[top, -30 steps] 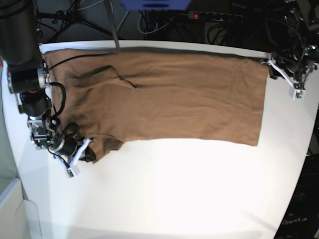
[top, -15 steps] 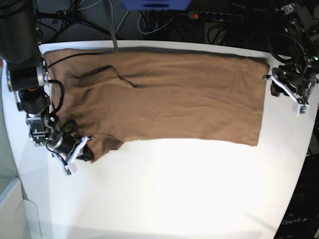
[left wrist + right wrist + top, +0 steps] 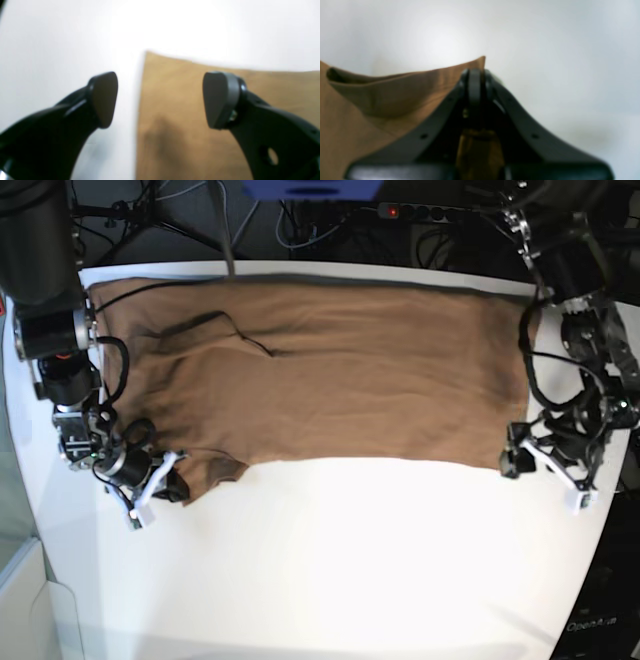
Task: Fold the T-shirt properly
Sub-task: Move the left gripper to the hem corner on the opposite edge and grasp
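Note:
The tan-brown T-shirt [image 3: 330,370] lies spread across the white table [image 3: 350,560], folded lengthwise. My right gripper [image 3: 172,478] at the base view's left is shut on the T-shirt's near-left corner [image 3: 460,67]; the cloth [image 3: 382,100] rises into the closed jaws. My left gripper [image 3: 515,463] at the base view's right is open well above the T-shirt's near-right corner [image 3: 150,57]. In the left wrist view [image 3: 160,100] one fingertip [image 3: 103,97] is over bare table and the other [image 3: 217,100] over cloth [image 3: 190,120].
Cables and a power strip [image 3: 430,212] lie behind the table's far edge. A blue object [image 3: 310,188] stands at the back centre. The table's right edge [image 3: 610,510] is close to my left gripper.
My left arm has swung from the T-shirt's far-right corner down to its near-right corner. My right gripper stays shut on the near-left corner, almost still.

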Motion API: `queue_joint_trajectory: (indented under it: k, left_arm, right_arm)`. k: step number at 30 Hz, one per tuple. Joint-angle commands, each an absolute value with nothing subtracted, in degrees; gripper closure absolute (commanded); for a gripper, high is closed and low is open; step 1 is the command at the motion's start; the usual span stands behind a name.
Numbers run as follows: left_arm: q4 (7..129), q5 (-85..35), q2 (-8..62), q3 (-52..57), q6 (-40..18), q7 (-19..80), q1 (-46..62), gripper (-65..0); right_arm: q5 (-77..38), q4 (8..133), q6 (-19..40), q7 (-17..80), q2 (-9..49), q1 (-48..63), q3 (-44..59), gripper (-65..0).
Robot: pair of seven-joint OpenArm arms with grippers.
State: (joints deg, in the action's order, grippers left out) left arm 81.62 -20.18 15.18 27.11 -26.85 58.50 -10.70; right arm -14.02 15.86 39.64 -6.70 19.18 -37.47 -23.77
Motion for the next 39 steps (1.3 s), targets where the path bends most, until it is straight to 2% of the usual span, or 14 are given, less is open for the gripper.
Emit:
queue_joint_trajectory:
  k: [1,6,20,27,33,35,39]
  left_arm:
    - [80.31,-19.91,16.22,26.95,-26.42,57.36,-11.65,-51.2]
    - [72.48,-20.00,16.13,25.71,-26.07,51.47,-13.58,-51.2]
    - [61.93,-19.65,17.71,25.71,-25.89,41.45,-14.55,-51.2]
    - [54.37,-19.56,17.71,25.54,-26.24,40.40,-18.33,-51.2]
    - [53.76,-19.47,17.71,25.27,-26.24,38.46,-18.77,-50.9]
    - [53.76,-19.47,17.71,23.43,-26.24,38.20,-18.77,-47.6]
    - [53.23,-19.47,17.54,19.82,-25.98,38.11,-18.95,-30.6]
  right_arm:
    - [-13.49,16.31,40.00,-5.85,19.65,-38.81,-23.87,-0.7]
    - [-13.49,16.22,40.00,-5.85,19.65,-38.81,-23.87,-0.7]
    - [-13.49,16.22,40.00,-5.85,19.82,-38.81,-23.87,-0.7]
    - [-13.49,16.13,40.00,-5.85,19.82,-38.81,-23.87,-0.7]
    - [-13.49,16.13,40.00,-5.85,20.53,-38.81,-23.87,-0.7]
    - [-13.49,16.13,40.00,-5.85,20.62,-38.81,-23.87,-0.7]
    - [-13.49,16.13,40.00,-5.85,20.70,-38.81,-23.87,-0.7]
